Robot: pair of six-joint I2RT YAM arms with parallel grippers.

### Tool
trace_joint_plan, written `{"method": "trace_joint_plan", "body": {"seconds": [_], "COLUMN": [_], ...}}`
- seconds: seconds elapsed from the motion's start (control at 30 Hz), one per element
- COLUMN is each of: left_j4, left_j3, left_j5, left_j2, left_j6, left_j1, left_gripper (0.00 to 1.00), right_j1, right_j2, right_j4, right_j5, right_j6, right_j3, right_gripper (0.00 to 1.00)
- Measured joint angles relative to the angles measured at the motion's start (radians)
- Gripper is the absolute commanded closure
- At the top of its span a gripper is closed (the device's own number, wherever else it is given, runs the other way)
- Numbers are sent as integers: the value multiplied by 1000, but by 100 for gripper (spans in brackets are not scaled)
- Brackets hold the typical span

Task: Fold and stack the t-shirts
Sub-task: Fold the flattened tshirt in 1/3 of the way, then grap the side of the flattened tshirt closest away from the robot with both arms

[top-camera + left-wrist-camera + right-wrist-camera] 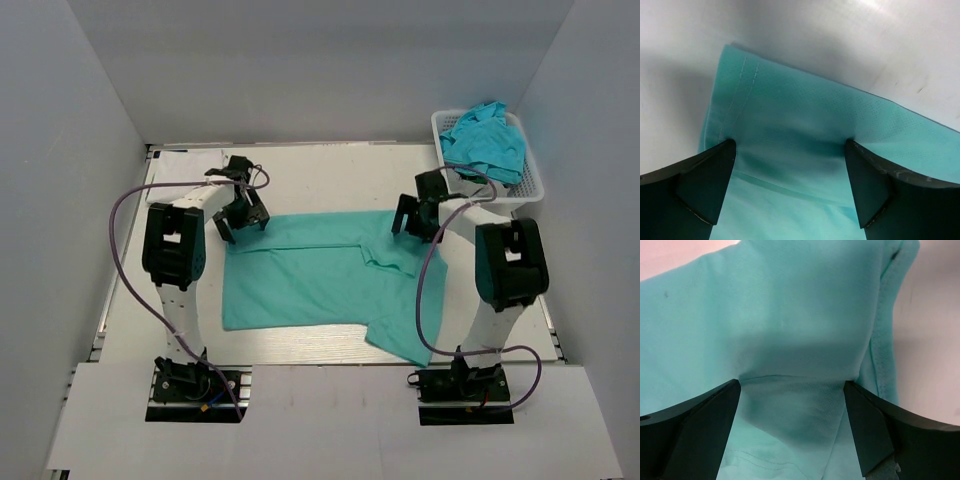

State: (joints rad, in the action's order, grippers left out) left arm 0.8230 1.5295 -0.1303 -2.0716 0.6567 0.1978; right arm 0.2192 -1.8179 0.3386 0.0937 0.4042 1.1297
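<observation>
A teal t-shirt (310, 275) lies spread on the table between the arms, its far edge partly folded toward the front. My left gripper (241, 215) is open over the shirt's far left corner; in the left wrist view the hemmed corner (790, 135) lies between and under the spread fingers (705, 180). My right gripper (415, 215) is open over the far right part; in the right wrist view the cloth (790, 340) with a folded layer lies between the fingers (875, 425). More teal shirts (485, 140) are piled in the basket.
A white lattice basket (530, 185) stands at the back right corner. White walls enclose the table on three sides. A white cloth or sheet (185, 165) lies at the back left behind the left arm.
</observation>
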Motion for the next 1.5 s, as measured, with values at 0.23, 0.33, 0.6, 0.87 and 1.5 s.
{"method": "trace_joint_plan", "body": {"seconds": [0.23, 0.33, 0.6, 0.87, 1.5], "left_j4": [54, 60, 72, 105, -80], "left_j3": [254, 362, 443, -4, -735], "left_j5": [-16, -20, -31, -39, 76], "left_j2": [-155, -215, -220, 225, 664], "left_j6": [-8, -24, -54, -21, 112], "left_j1": [-3, -4, -6, 5, -2], "left_gripper": [0, 0, 0, 0, 4], "right_j1": [-30, -30, -28, -27, -31], "right_j2": [-263, -301, -195, 373, 861], "right_j4": [31, 41, 70, -18, 176], "right_j5": [8, 2, -45, -109, -150], "right_j6": [-131, -180, -230, -92, 130], "right_j3": [365, 430, 444, -16, -518], "right_gripper": [10, 10, 10, 10, 10]}}
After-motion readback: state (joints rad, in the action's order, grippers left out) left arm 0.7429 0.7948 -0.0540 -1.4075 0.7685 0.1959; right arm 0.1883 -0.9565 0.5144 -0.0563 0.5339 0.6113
